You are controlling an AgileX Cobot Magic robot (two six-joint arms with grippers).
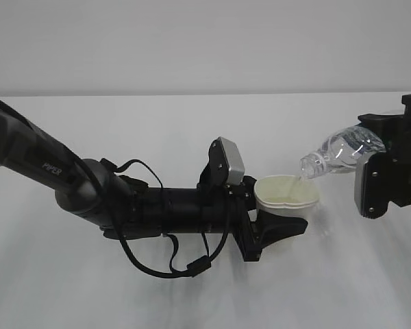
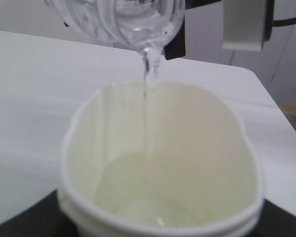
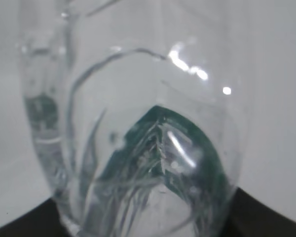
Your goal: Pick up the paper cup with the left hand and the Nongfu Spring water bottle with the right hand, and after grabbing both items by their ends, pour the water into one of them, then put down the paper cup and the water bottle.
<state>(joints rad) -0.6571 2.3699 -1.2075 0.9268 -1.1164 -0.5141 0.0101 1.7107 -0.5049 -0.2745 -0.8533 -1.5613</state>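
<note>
My left gripper point(image 1: 285, 214) is shut on the paper cup point(image 1: 288, 192), held above the table with its rim squeezed oval. My right gripper point(image 1: 387, 164) is shut on the base end of the Nongfu Spring water bottle point(image 1: 342, 151), which is tilted mouth-down to the left over the cup. A thin stream of water point(image 1: 299, 179) falls from the neck into the cup. In the left wrist view the stream point(image 2: 148, 79) drops from the bottle point(image 2: 118, 19) into the cup point(image 2: 197, 143), where water pools at the bottom. The right wrist view is filled by the bottle point(image 3: 138, 123) with its green label.
The white table point(image 1: 192, 130) lies under both arms. The left arm lettered PIPER point(image 1: 55, 168) stretches low across the table from the left. In the left wrist view the table's far corner point(image 2: 259, 86) shows, with floor beyond it.
</note>
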